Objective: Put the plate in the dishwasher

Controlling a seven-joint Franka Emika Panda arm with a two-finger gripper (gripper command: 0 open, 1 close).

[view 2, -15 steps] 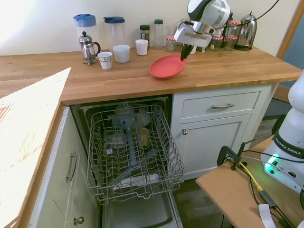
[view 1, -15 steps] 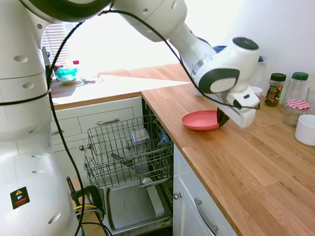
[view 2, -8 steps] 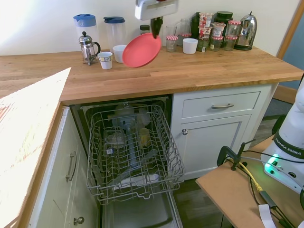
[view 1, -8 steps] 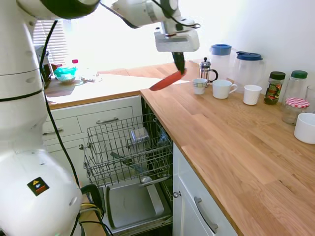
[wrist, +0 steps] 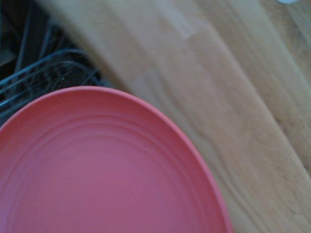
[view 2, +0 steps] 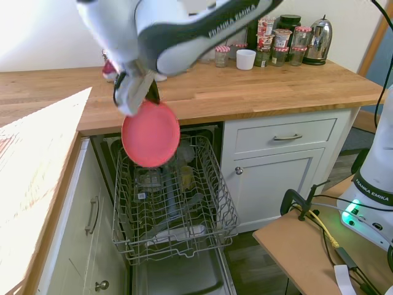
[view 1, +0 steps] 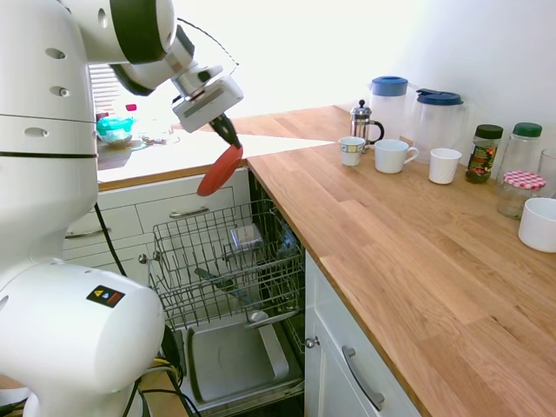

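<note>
Wrist view is showing the plate point(wrist: 97, 165) filling the lower left of the frame w/ ringed inner face, blurred; behind it wood tabletop point(wrist: 218, 97) and a corner of the wire rack point(wrist: 43, 77).

Second exterior view, near to far: dishwasher point(view 2: 175, 203) is standing open, door dropped down at the bottom, grey rack pulled out w/ a few items sitting in it, too cluttered to name. Plate point(view 2: 150, 133) is hanging in the air above the rack's back part, just in front of the tabletop point(view 2: 258, 92) edge, tilted nearly upright w/ its face toward this camera. Claw point(view 2: 150, 98) is gripping the plate by its top rim, fingers clenched on it; arm is coming in from the upper right. Farther back on the tabletop: a white cup point(view 2: 245, 59), row of jars point(view 2: 270, 43) and a kettle point(view 2: 317, 40) by the wall.

First exterior view: claw point(view 1: 230, 139) is holding the plate point(view 1: 219, 170) edge-on, over the rack point(view 1: 226, 261), beside the tabletop point(view 1: 417, 261) corner. Further along the tabletop are sitting a French press point(view 1: 363, 122), two mugs point(view 1: 352, 150) point(view 1: 393, 156), a white cup point(view 1: 445, 165), two blue-lidded jugs point(view 1: 389, 104) point(view 1: 439, 117), jars point(view 1: 485, 156) and a white bowl point(view 1: 540, 228) at the right edge.
</note>
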